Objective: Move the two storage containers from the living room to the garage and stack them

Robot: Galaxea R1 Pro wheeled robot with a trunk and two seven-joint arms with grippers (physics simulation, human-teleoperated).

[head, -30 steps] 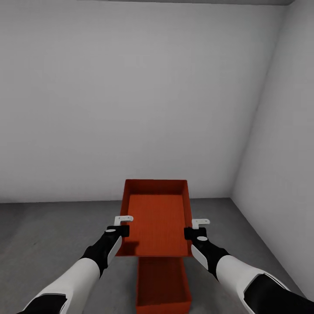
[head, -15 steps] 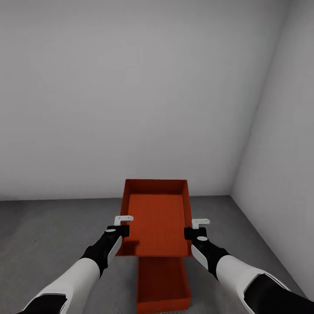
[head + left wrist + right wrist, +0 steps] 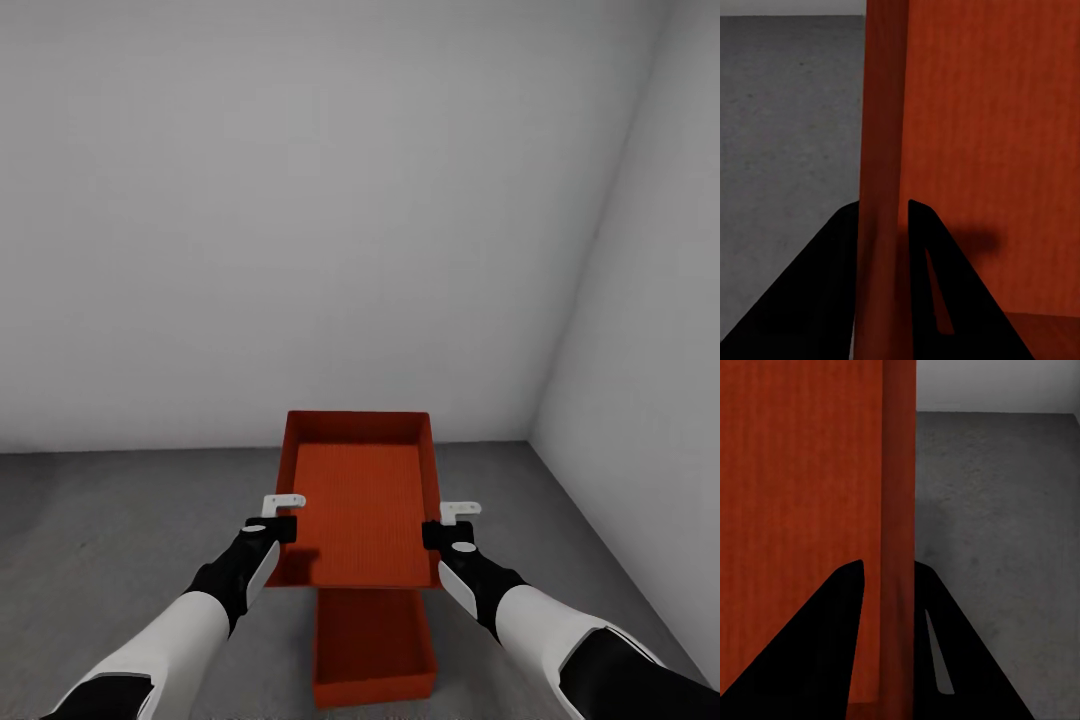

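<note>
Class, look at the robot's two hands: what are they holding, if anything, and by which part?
The upper orange tub, held by its long side walls: the left hand clamps one wall, the right hand the opposite wall.

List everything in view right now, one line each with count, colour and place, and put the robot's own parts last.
held storage container: one, orange-red, in the air between the two grippers, above the floor container, in front of the back wall.
storage container on the floor: one, orange-red, on the concrete below the held one, partly hidden by it.
floor: one, dark grey rough concrete, across the lower part of the head view.
walls: two, plain white, one ahead and one at the right, meeting in a corner.
left gripper: one, black with white parts, shut on the held container's left wall.
right gripper: one, black with white parts, shut on its right wall.
</note>
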